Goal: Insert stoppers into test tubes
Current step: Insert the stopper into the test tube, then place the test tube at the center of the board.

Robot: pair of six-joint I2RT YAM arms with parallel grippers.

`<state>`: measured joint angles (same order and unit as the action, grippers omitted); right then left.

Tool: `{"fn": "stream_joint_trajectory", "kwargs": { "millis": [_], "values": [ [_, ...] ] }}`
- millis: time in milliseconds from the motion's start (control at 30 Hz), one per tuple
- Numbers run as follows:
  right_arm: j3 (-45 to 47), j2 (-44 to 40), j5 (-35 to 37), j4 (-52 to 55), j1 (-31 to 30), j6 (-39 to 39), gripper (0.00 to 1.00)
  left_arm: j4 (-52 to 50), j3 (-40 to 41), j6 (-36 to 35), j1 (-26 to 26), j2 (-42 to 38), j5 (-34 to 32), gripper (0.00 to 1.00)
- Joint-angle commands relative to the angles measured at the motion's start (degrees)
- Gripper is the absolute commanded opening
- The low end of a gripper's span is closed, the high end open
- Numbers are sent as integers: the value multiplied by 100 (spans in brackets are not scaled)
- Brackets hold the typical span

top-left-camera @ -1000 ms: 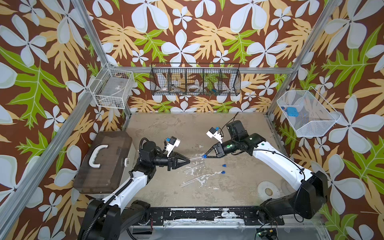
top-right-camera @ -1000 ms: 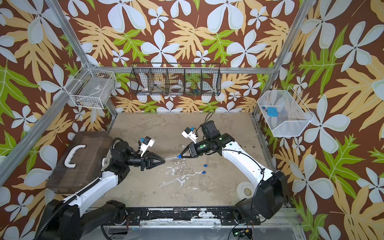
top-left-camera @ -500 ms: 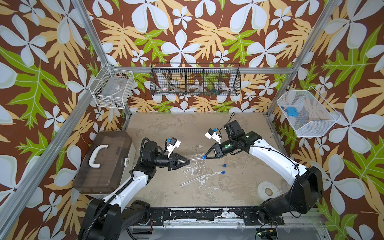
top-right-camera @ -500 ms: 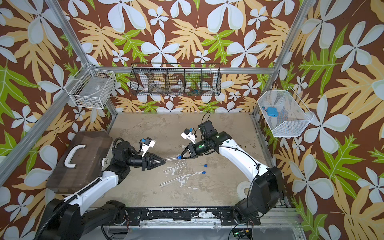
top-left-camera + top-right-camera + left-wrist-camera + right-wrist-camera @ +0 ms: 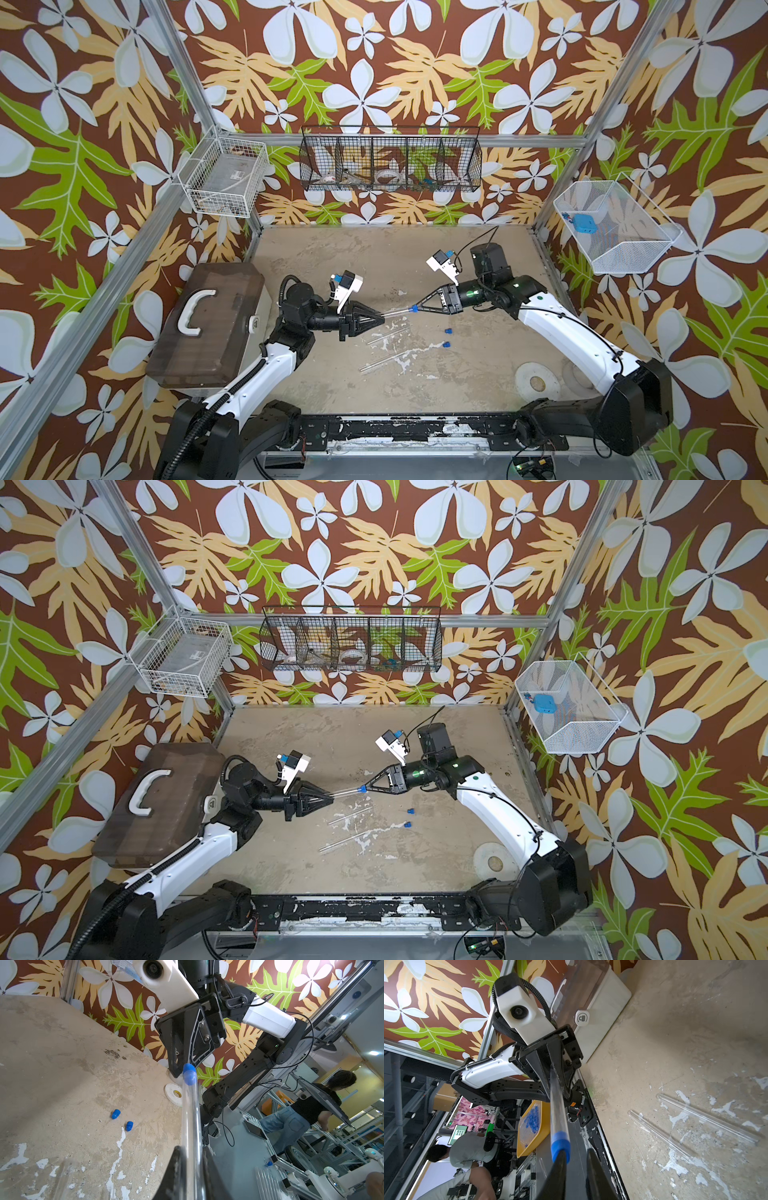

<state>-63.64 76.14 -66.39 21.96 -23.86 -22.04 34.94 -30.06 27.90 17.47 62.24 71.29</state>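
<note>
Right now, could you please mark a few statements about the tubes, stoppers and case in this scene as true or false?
1. The left gripper holds a clear tube. True.
2. A blue stopper sits in that tube's free end. True.
3. Three loose stoppers lie on the table. False: only two loose stoppers lie on the table.
4. The tubes lying on the table are already stoppered. False: the two lying tubes show no stopper.
5. The brown case stands on the left arm's side. True.
</note>
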Motion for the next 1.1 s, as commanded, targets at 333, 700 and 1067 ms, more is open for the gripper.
{"fn": "stream_joint_trajectory", "kwargs": {
  "millis": [333,700,1067],
  "values": [
    [-18,-984,2048,802,334,1259,46,-724,-251,-847,-56,8,-113,0],
    [876,-1939,5047,396,336,1828,76,-1712,-404,-1177,-62,219,-2402,0],
    [2553,-3584,6167,-932,335,1738,85,-1751,-503,-997,-69,1546,-3278,0]
  ]
}}
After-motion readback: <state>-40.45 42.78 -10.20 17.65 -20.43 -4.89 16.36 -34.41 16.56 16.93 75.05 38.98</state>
